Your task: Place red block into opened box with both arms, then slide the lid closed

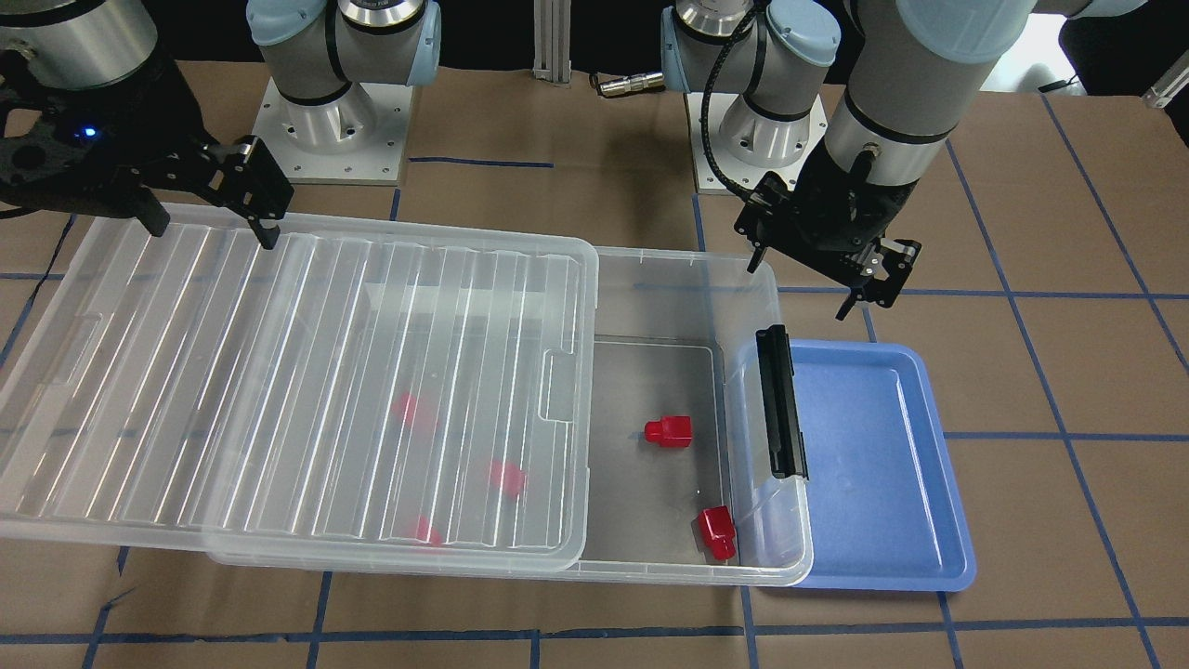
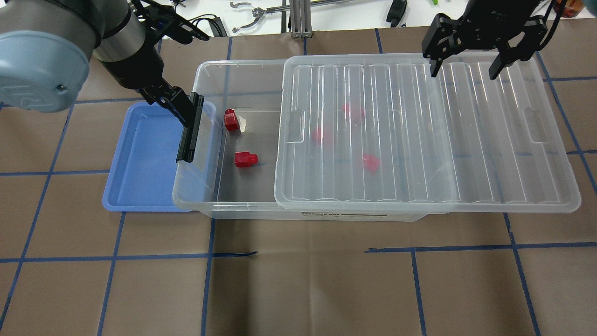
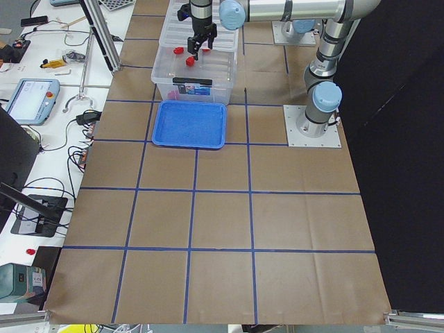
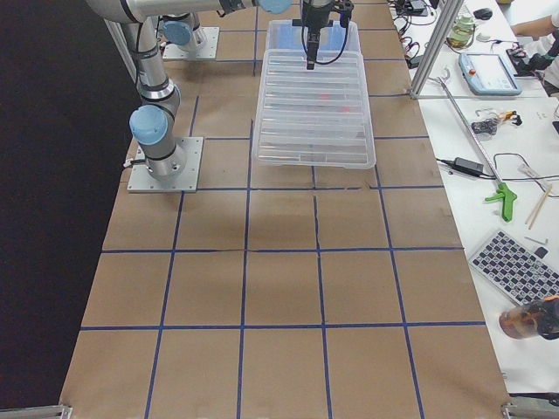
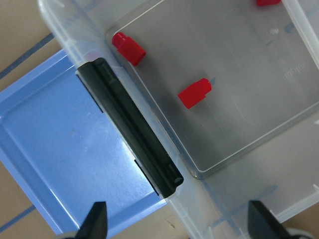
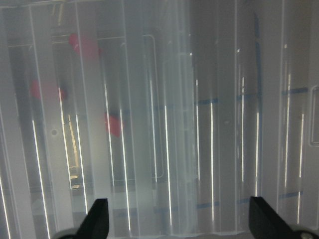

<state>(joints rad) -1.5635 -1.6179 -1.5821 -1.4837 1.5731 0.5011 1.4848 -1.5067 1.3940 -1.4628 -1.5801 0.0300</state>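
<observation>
Left claw (image 5: 178,221) and right claw (image 2: 464,70) spread, empty; a lopsided push could jam the lid (image 2: 419,135) askew on the box (image 2: 242,212).

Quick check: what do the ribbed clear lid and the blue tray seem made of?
Ribbed clear lid: likely glossy translucent plastic; red blocks blur through it, ribs glint. Shallow blue tray: apparently smooth moulded plastic, soft sheen.

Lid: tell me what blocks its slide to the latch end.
Nothing lies on the box's open rim; the blocks sit low on its floor. The left tool hangs by the latch and might obstruct.
</observation>
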